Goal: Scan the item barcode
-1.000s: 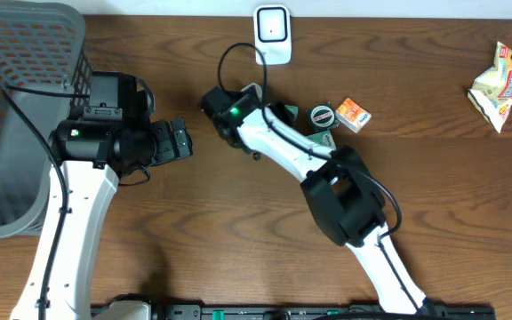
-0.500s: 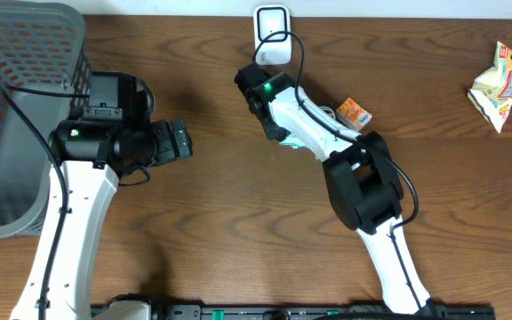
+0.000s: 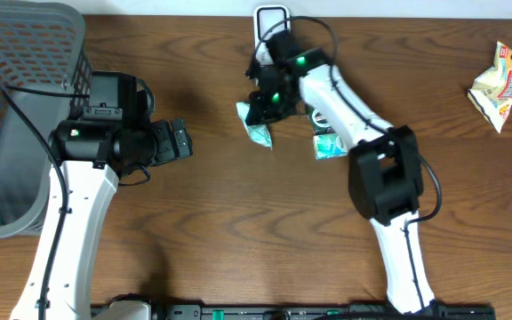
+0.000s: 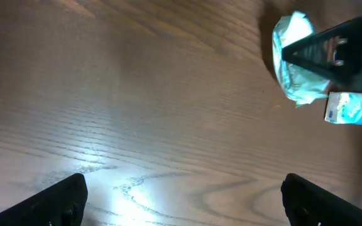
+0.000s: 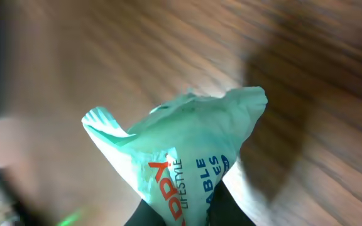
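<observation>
My right gripper (image 3: 268,103) is shut on a light green plastic packet (image 3: 256,125) with orange and blue print. It holds the packet off the table just in front of the white scanner (image 3: 272,20) at the back edge. In the right wrist view the packet (image 5: 182,154) fans out from between my two dark fingers (image 5: 148,217). The left wrist view shows the same packet (image 4: 296,59) hanging from the right gripper (image 4: 335,53). My left gripper (image 3: 181,141) stays open over bare wood at the left, with nothing between its fingertips (image 4: 60,198).
A second green packet (image 3: 329,145) lies on the table under the right arm and also shows as a green packet (image 4: 349,108) in the left wrist view. A crumpled snack bag (image 3: 502,82) lies at the far right. A grey mesh basket (image 3: 34,53) fills the left edge.
The right arm has swung to the right, toward the scanner, and its gripper has closed on the green packet. The left arm has not moved.
</observation>
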Robot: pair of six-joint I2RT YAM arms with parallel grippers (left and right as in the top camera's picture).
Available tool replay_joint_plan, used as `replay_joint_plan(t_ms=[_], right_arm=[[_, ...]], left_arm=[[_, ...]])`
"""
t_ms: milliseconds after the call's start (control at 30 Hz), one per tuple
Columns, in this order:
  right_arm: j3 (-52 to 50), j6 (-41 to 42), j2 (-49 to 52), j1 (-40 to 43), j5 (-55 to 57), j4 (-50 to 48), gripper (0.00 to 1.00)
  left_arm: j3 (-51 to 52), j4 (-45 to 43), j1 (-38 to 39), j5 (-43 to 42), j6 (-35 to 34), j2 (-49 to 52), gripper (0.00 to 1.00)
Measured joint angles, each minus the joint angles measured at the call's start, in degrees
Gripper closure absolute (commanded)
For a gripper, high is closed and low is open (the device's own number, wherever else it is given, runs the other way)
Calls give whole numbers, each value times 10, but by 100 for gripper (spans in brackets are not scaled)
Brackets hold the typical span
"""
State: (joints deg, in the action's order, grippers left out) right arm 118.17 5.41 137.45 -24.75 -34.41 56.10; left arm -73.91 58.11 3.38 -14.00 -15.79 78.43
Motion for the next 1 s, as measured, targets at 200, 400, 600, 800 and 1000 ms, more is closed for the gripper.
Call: replay_joint_plan(t_ms=[200,400,600,800,1000], right_arm=[[-120,2,-7,41,-209,-104,93],[-221,68,-7,71,-240,-174,70],[-211,105,-10,120,-209,-139,53],[-156,101,-15,165,-158,-66,44],[-137,68,-45,150,-121,-61,27]], left_arm=[[0,0,0,0,0,0,2],[0,0,0,0,0,0,2],[0,0,0,0,0,0,2],[0,0,0,0,0,0,2],[0,0,0,0,0,0,2]])
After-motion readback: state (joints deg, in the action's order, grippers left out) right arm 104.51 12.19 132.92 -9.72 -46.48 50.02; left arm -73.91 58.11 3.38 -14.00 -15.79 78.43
